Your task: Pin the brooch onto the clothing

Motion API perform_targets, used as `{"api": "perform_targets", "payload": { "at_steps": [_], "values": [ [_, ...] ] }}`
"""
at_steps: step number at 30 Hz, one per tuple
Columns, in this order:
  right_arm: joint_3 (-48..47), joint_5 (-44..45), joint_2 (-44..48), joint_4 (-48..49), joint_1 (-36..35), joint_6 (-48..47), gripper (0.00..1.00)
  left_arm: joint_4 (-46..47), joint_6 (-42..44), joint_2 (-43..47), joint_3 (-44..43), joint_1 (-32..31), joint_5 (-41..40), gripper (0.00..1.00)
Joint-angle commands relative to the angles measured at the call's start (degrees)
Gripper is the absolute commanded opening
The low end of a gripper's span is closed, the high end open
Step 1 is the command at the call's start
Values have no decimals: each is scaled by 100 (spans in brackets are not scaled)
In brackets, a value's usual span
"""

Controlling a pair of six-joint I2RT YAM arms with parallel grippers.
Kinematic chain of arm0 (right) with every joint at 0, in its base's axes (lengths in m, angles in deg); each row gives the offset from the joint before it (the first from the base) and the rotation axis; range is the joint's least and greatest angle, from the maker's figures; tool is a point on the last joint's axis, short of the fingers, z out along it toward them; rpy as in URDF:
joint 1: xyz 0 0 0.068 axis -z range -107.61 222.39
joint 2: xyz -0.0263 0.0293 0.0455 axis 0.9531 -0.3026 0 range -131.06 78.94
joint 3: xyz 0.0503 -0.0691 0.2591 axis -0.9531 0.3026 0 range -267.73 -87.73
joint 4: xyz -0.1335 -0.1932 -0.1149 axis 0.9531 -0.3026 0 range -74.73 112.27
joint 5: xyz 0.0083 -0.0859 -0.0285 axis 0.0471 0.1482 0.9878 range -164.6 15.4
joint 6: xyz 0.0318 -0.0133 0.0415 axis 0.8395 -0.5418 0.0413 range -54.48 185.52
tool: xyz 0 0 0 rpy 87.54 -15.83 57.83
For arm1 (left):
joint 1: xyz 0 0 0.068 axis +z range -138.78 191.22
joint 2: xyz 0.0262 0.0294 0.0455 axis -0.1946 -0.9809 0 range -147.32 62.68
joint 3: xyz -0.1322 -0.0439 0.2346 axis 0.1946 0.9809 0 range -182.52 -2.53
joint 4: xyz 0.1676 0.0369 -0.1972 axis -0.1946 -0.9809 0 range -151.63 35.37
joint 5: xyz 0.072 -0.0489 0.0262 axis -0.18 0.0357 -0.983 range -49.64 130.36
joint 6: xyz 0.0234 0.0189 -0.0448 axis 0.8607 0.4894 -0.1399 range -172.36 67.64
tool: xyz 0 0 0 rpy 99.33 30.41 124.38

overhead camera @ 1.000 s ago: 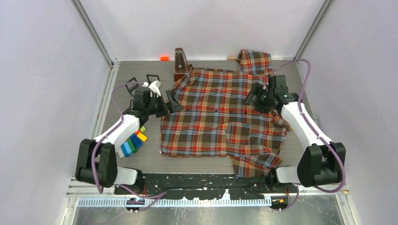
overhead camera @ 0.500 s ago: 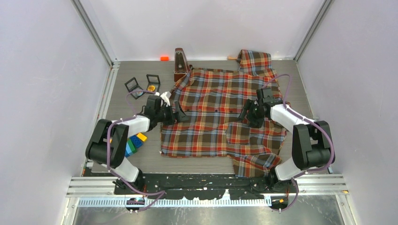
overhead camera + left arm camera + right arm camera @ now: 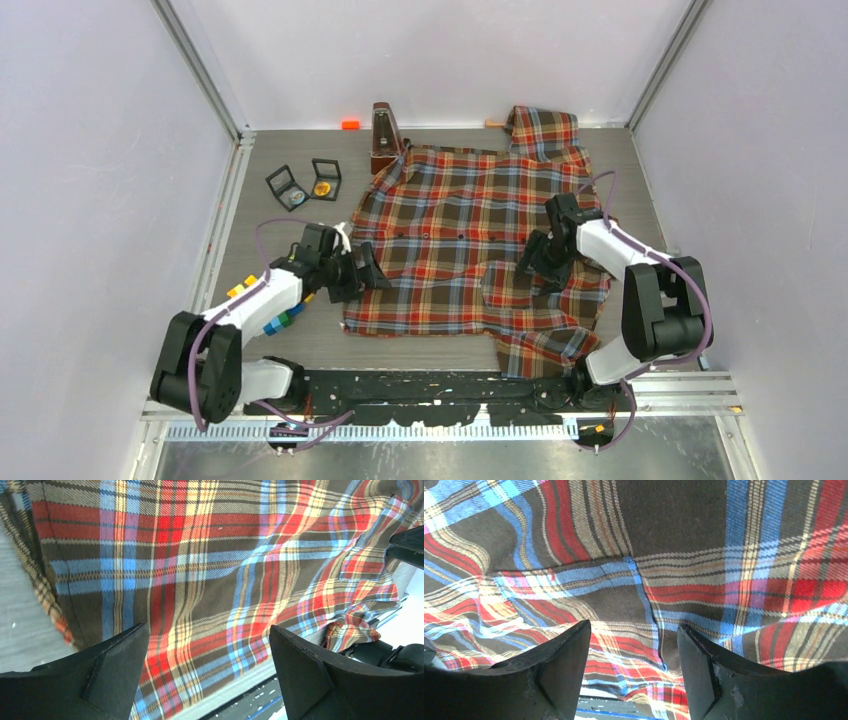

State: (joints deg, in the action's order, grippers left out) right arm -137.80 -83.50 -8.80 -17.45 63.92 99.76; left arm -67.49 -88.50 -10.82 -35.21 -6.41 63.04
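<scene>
Top camera looks down; wrist cameras face the shirt [image 3: 450,240] closely.

The plaid shirt [image 3: 450,250] is lying spread out on the table [image 3: 275,145], its red, brown and light-blue checks filling the centre and right of the top view. One sleeve is reaching toward the upper right, and another part is lying rumpled at the lower right.

A brown metronome [image 3: 384,135] and orange block [image 3: 350,124] sit far back (coloured bricks [image 3: 275,322] lie nearer, left)
</scene>
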Motion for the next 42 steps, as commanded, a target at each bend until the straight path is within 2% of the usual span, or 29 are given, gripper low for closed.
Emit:
{"api": "perform_targets", "payload": {
  "at_steps": [1,6,11,16,22,28,34,42],
  "values": [
    [-608,37,364,-506,-23,124,71,-1284,-14,438,-985,34,-260,95],
    [-1411,429,832,-593,-23,29,74,-1938,569,-290,-2585,594,-345,97],
    [-1838,762,1260,-398,-25,2,75,-1949,1004,-1325,-3710,1145,-1182,96],
    [-1819,853,1447,-29,-23,167,74,-1467,1318,-2100,-4226,1484,-2424,88],
    [-1757,813,1402,109,-25,314,73,-994,1776,-3074,-4809,2022,-3014,78],
    [-1771,837,1264,71,-23,414,73,-814,2275,-3976,-5569,2096,-3239,69],
    [-1924,749,1074,0,-25,435,72,-749,2484,-4661,-6160,2110,-3125,63],
    [-1955,673,916,-21,-23,497,72,-907,2606,-4970,-6477,2114,-3293,59]
  ]
}}
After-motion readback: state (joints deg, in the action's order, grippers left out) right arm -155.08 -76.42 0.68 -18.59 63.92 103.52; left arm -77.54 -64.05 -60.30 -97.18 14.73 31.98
